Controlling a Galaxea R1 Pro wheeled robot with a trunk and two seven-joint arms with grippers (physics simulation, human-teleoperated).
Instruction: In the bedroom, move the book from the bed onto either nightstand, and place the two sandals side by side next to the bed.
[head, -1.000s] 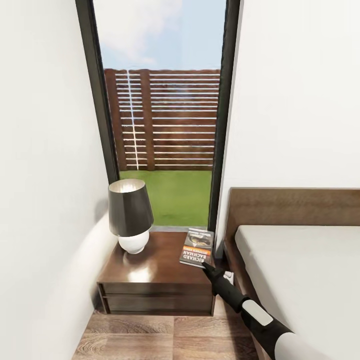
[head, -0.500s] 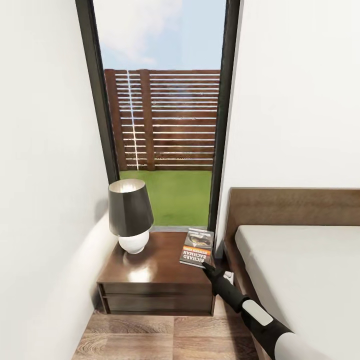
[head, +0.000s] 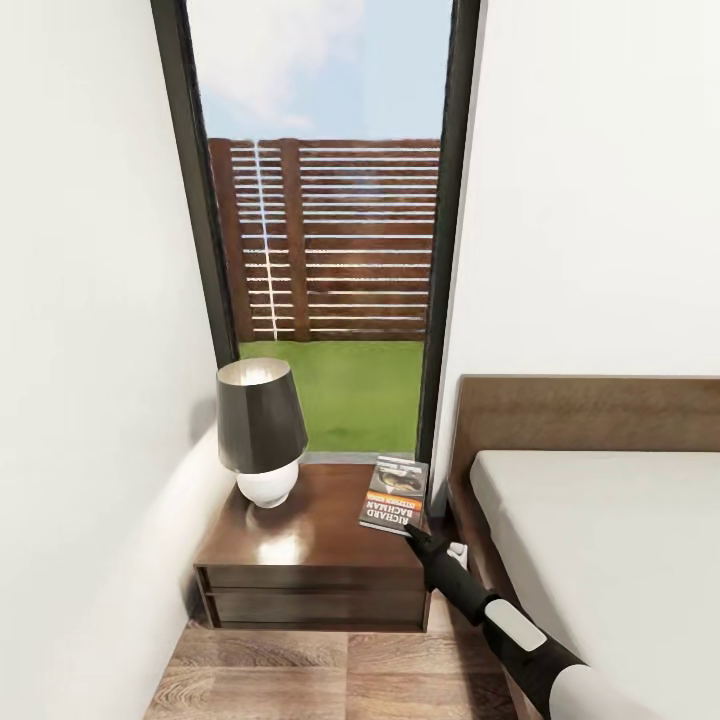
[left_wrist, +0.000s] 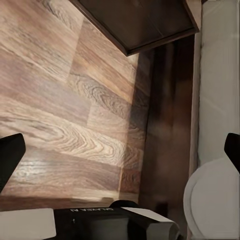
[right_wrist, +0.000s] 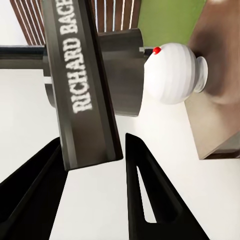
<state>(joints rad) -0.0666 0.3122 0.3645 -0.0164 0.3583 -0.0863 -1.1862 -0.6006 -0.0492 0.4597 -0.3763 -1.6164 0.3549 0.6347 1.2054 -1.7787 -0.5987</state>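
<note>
**Spotter:** Start at the tool. What is your right gripper doing?

**Me:** My right gripper (head: 412, 533) reaches forward to the near right corner of the nightstand (head: 300, 540). From my right wrist camera, the two black fingers (right_wrist: 145, 200) stand apart with the book (right_wrist: 82, 85) between them. Both fingers are close against the book.

**Spotter:** So is it open or gripping?

**Me:** The fingers are closed on the book and hold it up, so I call it clamped, not parted.

**Spotter:** Where is the book?

**Me:** In my head camera the book (head: 394, 495) is held in the air above the nightstand's top, along its right side, nearest the bed (head: 600, 540). The lamp (head: 260, 430) stands on the left part of the same top, well apart from the book.

**Spotter:** And your left gripper?

**Me:** My left wrist camera shows its two dark fingertips (left_wrist: 10, 155) far apart at the frame edges, with nothing between them. Beyond them I see the wood floor (left_wrist: 60, 110), a corner of the nightstand (left_wrist: 145, 20) and the dark bed frame (left_wrist: 170, 125).

**Spotter:** Anything behind the nightstand?

**Me:** A tall black-framed window (head: 325, 230), showing a slatted fence (head: 330, 240) and grass (head: 340, 390).
</note>
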